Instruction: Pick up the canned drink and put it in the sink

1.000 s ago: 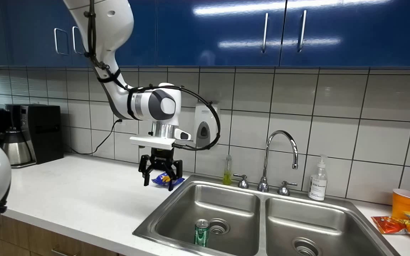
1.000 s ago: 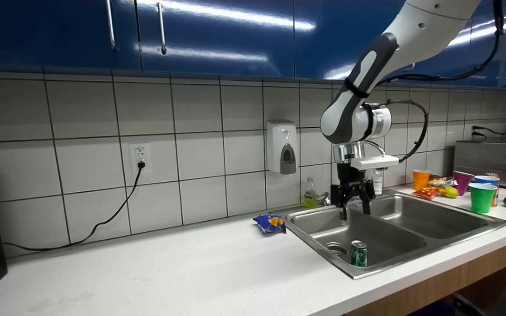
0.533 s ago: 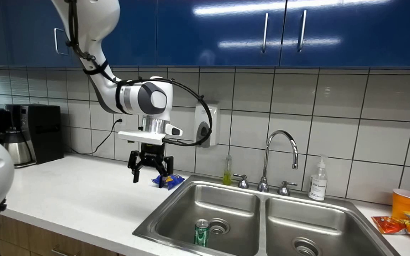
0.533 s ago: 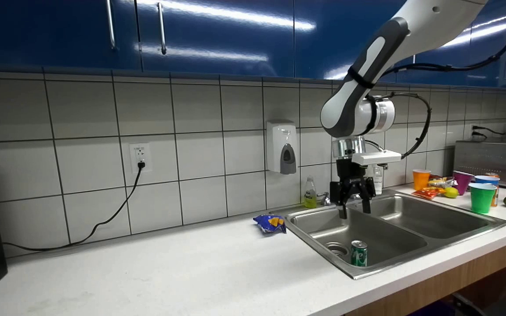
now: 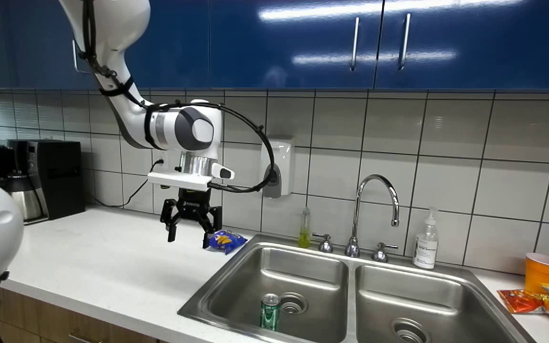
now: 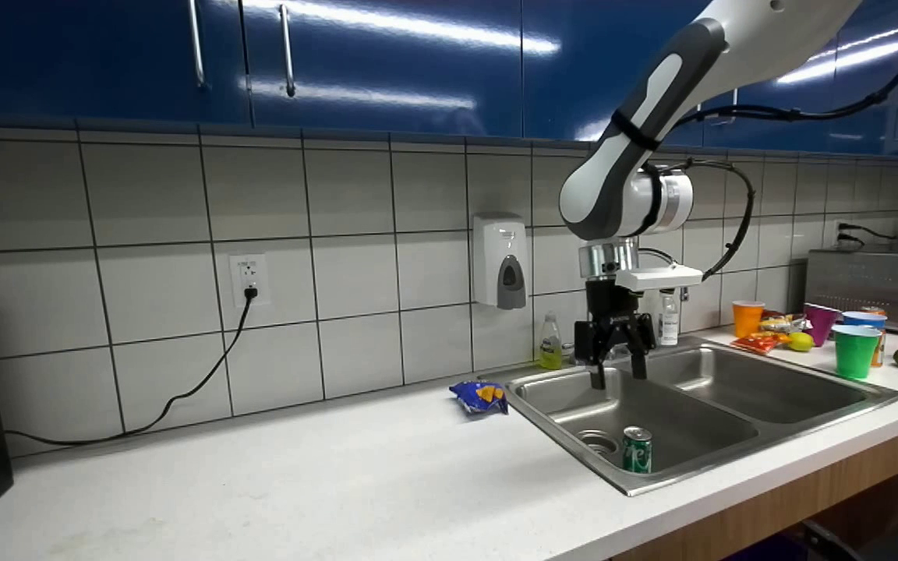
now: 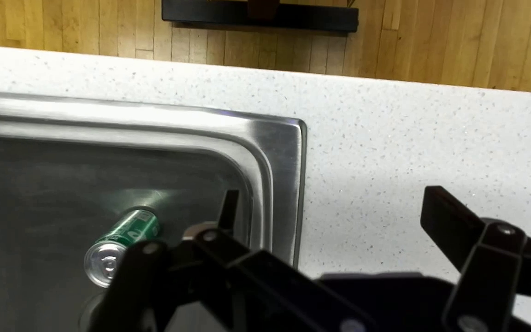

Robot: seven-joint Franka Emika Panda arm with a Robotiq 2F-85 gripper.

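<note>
I have the gripper [image 5: 189, 237] raised, jaws spread wide; green drink can [image 5: 269, 313] standing upright in the sink [image 5: 352, 295] — basin [image 5: 303, 267] nearer the blue packet [image 5: 228, 242], near the drain [image 5: 294, 305].

The green, silver-topped can [image 5: 269, 312] stands upright in one basin [image 5: 310, 278] of the steel sink [image 5: 352, 295].

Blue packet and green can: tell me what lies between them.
A narrow strip of counter, the sink's rim and part of the basin lie between the blue packet and the green can. Both exterior views show this.
</note>
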